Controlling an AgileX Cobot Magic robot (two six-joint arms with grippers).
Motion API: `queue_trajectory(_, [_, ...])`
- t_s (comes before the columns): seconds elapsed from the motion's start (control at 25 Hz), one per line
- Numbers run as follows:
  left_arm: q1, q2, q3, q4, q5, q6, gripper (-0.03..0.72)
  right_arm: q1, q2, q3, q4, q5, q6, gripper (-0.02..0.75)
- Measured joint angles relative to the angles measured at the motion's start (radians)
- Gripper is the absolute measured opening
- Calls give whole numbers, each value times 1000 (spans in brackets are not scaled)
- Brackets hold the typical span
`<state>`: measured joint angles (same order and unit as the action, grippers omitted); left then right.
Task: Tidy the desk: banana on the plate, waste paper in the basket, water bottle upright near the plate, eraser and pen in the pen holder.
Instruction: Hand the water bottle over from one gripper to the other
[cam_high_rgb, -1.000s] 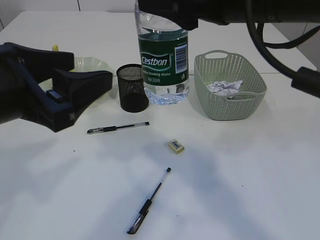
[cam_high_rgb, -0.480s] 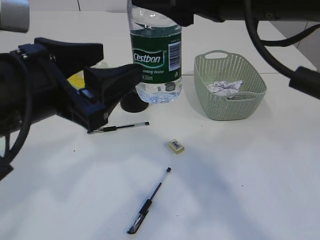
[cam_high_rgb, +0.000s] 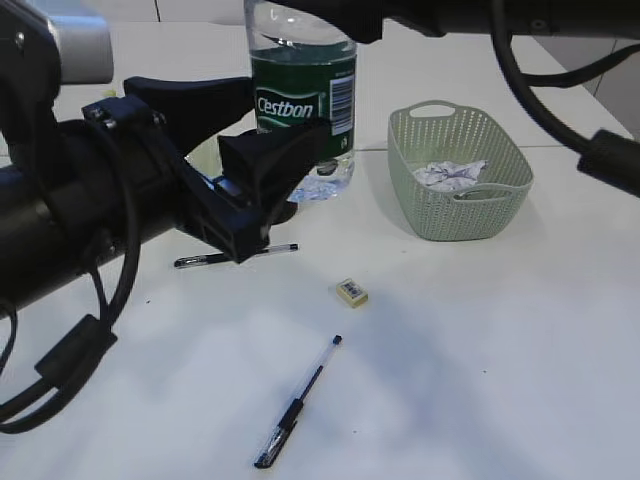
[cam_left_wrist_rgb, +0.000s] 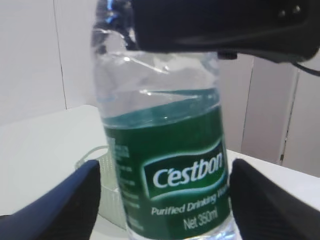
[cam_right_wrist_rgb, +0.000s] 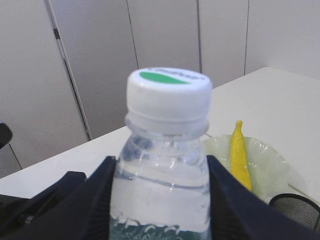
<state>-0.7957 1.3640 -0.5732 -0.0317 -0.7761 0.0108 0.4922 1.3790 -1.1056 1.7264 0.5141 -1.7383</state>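
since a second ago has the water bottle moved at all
Yes. The water bottle has shifted left and farther back, away from the basket, which has stayed put; the gap between them is wider now.

The left arm reaches in from the left edge toward the middle, its gripper (cam_high_rgb: 262, 150) held level with both black fingers (cam_left_wrist_rgb: 75, 200) spread wide and nothing touching them. The right arm comes in across the top, cable looping down at the right; its gripper (cam_right_wrist_rgb: 160, 195) has its fingers pressed against both sides of the bottle (cam_high_rgb: 302, 95), apparently holding it upright off the table.
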Motion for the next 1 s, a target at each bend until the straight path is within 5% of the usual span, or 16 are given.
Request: queue_trajectory(1.0, [-10,8,0,47,-38,-102,571,0,0,-2,-91,223,-24,347])
